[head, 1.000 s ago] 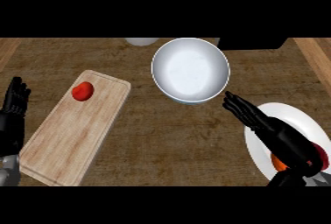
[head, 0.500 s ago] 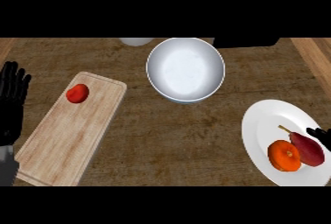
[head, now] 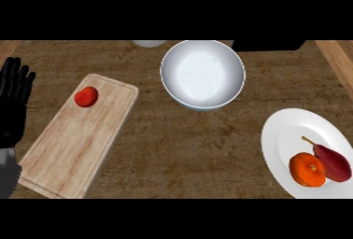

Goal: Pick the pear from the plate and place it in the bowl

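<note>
The left hand (head: 14,100) rests at the view's left edge, fingers straight and up, holding nothing. The right hand shows nowhere. Just right of the left hand lies a wooden board (head: 79,140) with a red tomato (head: 86,96) near its far end. Farther right, well apart from the hand, stands the white bowl (head: 202,73). The pear (head: 332,161), dark red, lies on the white plate (head: 289,135) at the far right, touching an orange (head: 307,169).
</note>
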Controlling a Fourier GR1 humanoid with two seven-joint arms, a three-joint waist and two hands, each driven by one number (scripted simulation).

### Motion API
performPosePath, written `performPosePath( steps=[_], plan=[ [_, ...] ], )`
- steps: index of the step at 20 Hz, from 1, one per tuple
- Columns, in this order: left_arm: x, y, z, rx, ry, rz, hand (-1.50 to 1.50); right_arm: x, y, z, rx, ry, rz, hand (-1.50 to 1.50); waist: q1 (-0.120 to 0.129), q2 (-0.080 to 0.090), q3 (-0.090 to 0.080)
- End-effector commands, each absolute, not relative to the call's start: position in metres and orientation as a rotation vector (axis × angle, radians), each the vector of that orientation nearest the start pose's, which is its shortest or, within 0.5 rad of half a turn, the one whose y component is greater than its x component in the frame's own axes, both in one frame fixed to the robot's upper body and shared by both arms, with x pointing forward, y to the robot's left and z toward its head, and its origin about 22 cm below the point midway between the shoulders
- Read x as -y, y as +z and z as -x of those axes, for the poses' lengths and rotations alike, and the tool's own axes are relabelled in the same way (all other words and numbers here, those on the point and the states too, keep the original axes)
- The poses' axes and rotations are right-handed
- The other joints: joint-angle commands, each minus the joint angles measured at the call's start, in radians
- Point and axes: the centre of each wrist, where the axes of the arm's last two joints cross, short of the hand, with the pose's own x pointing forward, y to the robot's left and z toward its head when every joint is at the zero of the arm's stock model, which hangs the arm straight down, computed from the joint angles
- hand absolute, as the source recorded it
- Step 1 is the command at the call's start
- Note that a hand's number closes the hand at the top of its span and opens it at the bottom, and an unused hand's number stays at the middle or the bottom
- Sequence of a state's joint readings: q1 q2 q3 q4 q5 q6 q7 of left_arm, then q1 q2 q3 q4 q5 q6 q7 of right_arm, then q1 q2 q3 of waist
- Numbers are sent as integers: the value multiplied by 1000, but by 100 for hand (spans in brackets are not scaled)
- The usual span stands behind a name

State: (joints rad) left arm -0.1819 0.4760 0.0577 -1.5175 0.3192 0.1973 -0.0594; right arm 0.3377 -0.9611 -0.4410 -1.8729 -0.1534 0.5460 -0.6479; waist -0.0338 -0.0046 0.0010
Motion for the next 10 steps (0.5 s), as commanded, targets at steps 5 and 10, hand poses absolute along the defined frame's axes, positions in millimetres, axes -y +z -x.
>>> performPosePath(
  steps=[5,10],
  plan=[
    [-326,79,-289,1786,48,-262,0,451,244,-175,1581,1567,183,-150,15,3,1],
    [-327,97,-296,1788,38,-256,0,455,235,-174,1489,1712,208,-150,17,3,1]
  ],
)
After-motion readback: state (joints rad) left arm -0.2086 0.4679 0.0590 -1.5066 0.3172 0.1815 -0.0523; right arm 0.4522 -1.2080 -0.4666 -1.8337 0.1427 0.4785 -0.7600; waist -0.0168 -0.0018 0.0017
